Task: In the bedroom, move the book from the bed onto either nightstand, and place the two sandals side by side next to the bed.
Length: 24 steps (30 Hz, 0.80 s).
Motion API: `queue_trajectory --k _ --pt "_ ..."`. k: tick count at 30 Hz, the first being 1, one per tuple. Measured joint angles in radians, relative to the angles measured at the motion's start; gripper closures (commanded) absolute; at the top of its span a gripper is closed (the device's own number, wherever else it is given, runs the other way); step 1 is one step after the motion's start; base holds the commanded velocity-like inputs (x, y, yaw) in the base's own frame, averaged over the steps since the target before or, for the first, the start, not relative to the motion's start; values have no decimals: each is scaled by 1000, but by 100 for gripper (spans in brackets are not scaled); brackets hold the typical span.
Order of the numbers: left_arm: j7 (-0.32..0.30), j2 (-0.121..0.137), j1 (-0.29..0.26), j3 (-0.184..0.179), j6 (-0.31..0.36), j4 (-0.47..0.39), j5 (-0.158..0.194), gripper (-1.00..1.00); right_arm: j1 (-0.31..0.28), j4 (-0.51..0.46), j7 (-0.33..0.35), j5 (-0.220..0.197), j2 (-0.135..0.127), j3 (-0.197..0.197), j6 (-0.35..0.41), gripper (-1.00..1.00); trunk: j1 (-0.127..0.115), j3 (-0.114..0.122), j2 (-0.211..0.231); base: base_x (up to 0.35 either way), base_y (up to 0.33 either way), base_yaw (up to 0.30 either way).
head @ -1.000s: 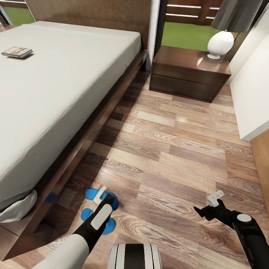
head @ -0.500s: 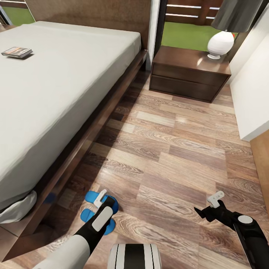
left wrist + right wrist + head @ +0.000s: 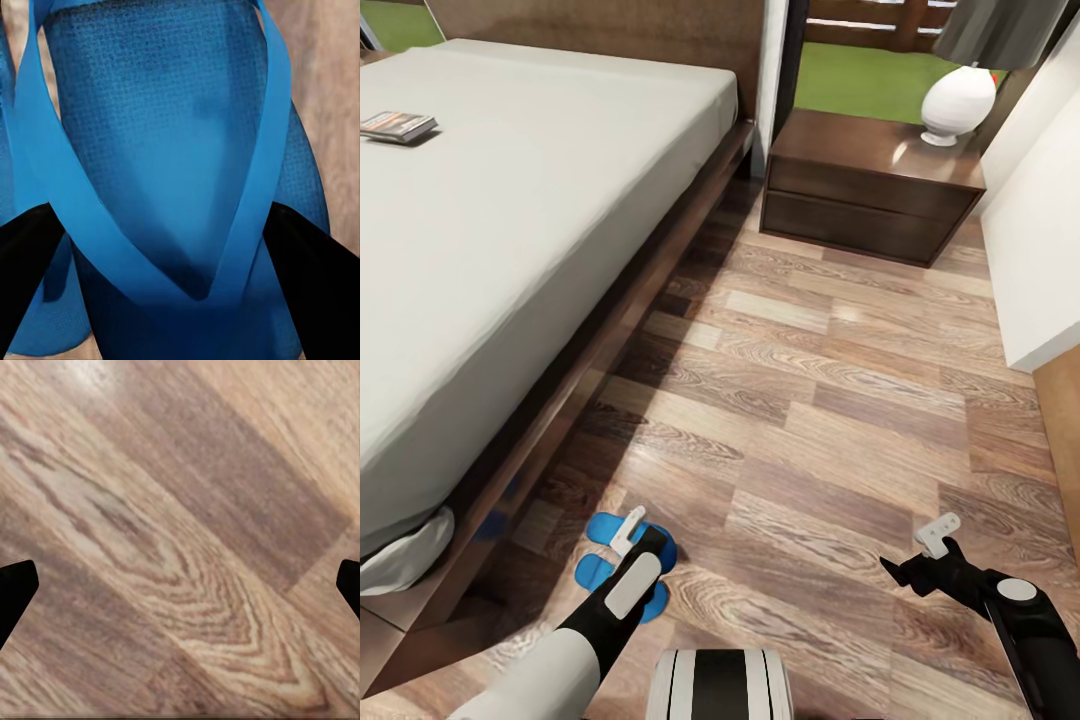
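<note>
bright blue thin-strapped sandals (image 3: 622, 560)

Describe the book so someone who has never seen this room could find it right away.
Start at the big bed with the pale mattress and dark wooden frame. On top of the mattress, up toward the headboard end and on the side away from the nightstand, lies the book. It is a thin, flat paperback with a dark cover, the one object resting on the sheet.
</note>
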Motion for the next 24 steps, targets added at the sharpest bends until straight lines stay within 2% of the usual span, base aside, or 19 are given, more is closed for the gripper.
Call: queue_trajectory --k 4,12,24 --pt "1 -4 -39 -1 8 -5 -5 100 1 -14 0 0 0 0 3 -100 2 -15 -1 0 0 0" --pt "16 -11 -122 -5 29 -9 -5 100 46 -90 0 -5 0 0 13 -100 5 -46 -3 0 0 0" --pt "18 -14 -132 -5 31 1 -4 100 51 -99 0 -6 7 -2 14 -100 11 -93 -6 0 0 0"
